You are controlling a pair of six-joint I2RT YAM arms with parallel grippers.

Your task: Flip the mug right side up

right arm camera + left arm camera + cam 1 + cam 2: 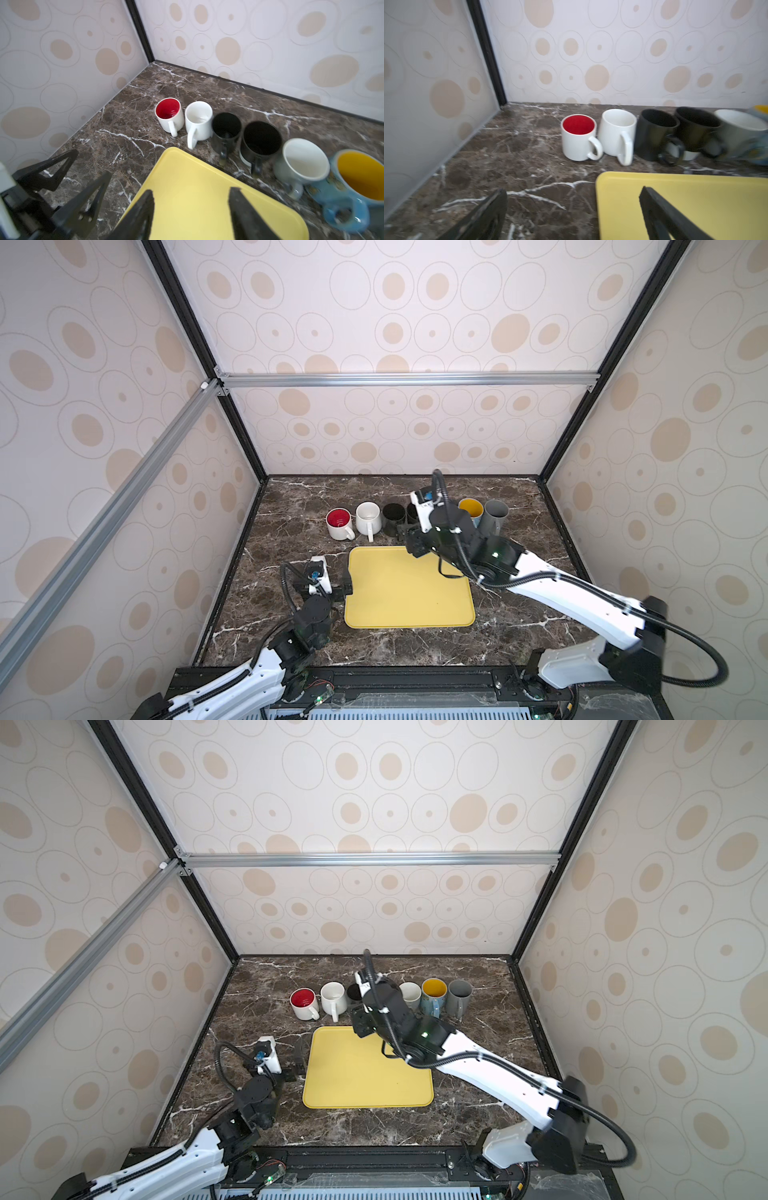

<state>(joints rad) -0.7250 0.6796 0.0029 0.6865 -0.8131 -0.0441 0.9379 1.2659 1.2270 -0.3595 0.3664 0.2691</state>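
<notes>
Right claw (192, 192) hangs open, empty, near tray (197, 176); wide black mug (262, 138) stands mouth up; arm reaches forward; left claw (573, 190) open, empty.

No txt, labels, brands or nos. that I can read anywhere. In a top view there are small dark marks on my right wrist cam (424, 502), too blurred to make out. No legible print on the mugs (198, 118). The blue mug (340, 197) has a yellowish pattern on its side, but I can't make out any letters in it.
</notes>
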